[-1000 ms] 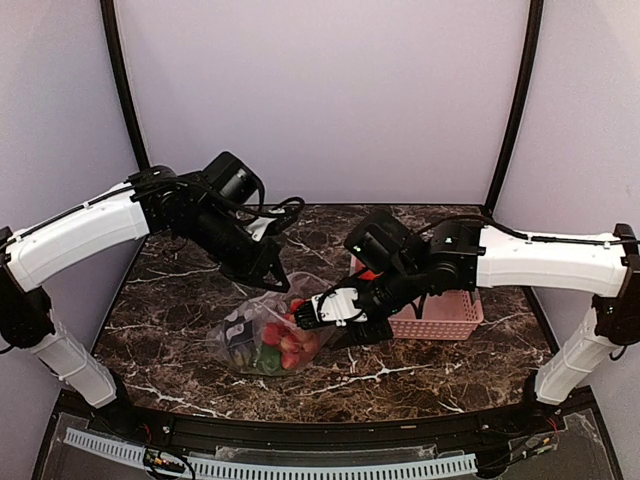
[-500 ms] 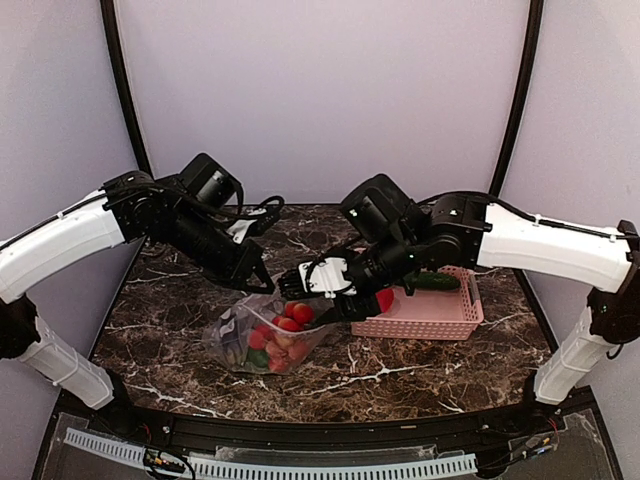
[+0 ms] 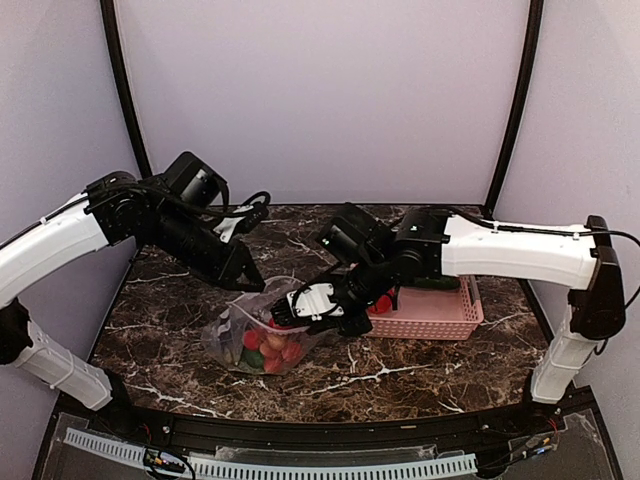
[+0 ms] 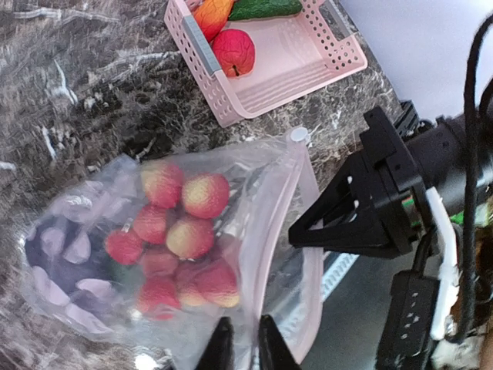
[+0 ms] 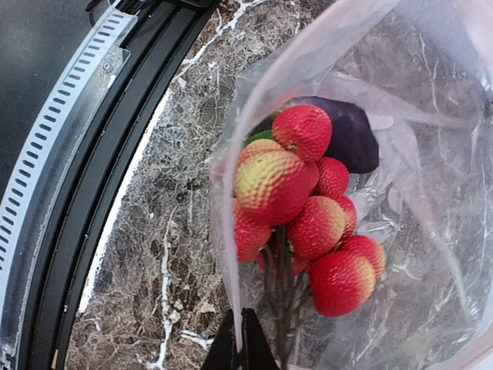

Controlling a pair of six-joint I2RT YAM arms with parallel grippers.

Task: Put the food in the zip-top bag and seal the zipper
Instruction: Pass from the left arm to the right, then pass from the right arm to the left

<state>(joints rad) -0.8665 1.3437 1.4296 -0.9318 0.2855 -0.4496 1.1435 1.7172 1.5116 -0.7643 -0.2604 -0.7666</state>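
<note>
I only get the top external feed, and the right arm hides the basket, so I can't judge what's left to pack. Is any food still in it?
Observer: Yes. The left wrist view shows three pieces in the pink basket: an orange-red piece, a green cucumber and a red berry.
Operator: What about the grips?
Observer: The right wrist view shows the right tool shut on the mouth edge of the zip-top bag.
Operator: And the other?
Observer: Its own view shows the left tool opening at the zipper strip.
</note>
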